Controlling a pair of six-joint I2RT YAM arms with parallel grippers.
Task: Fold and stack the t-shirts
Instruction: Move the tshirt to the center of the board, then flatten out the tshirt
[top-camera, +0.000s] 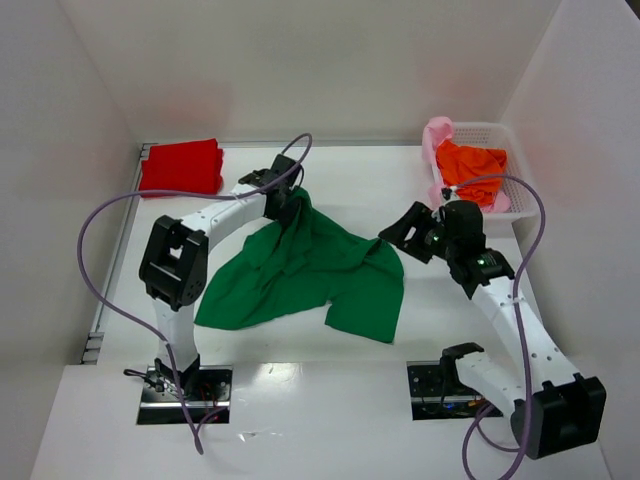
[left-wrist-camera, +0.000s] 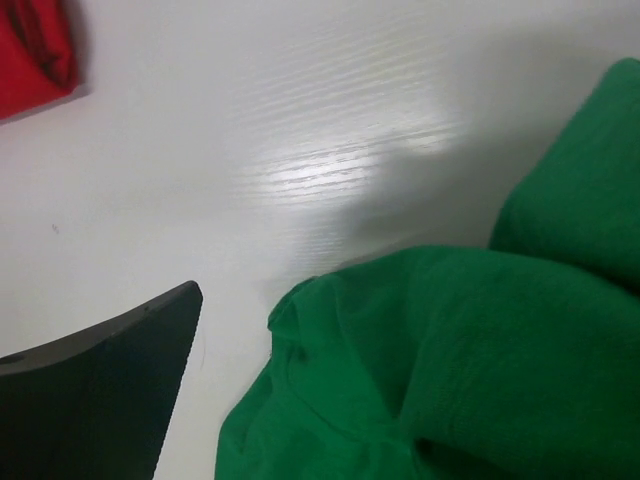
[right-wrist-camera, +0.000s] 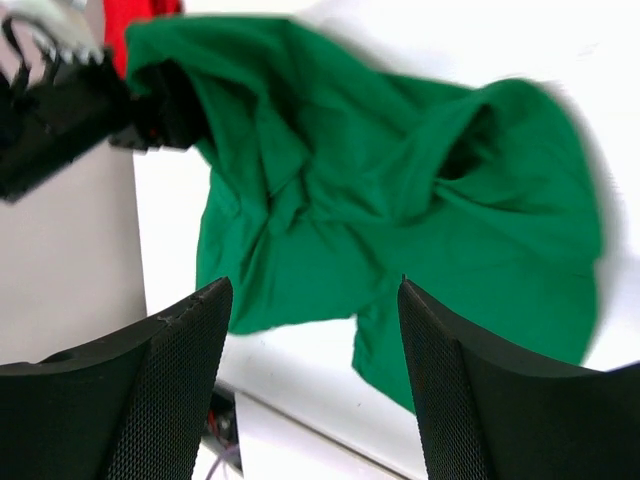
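Our left gripper (top-camera: 293, 208) is at the far corner of the dark green t-shirt (top-camera: 310, 275), its grip unclear, with the cloth spread mid-tabletop (top-camera: 360, 170). Our right gripper (top-camera: 398, 234) hovers open and empty beside it, seemingly to help.

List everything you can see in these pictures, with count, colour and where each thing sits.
green t-shirt: one, dark green, spread crumpled at the table's middle
red t-shirt: one, red, folded at the far left corner
orange t-shirt: one, orange, bunched inside the basket
pink t-shirt: one, pale pink, draped over the basket's left rim
basket: one, white mesh, far right corner
table: one, white
cables: two, purple, one looping off each arm
left gripper: one, black, at the green t-shirt's far corner; grip unclear
right gripper: one, black, open, beside the green t-shirt's right edge, holding nothing
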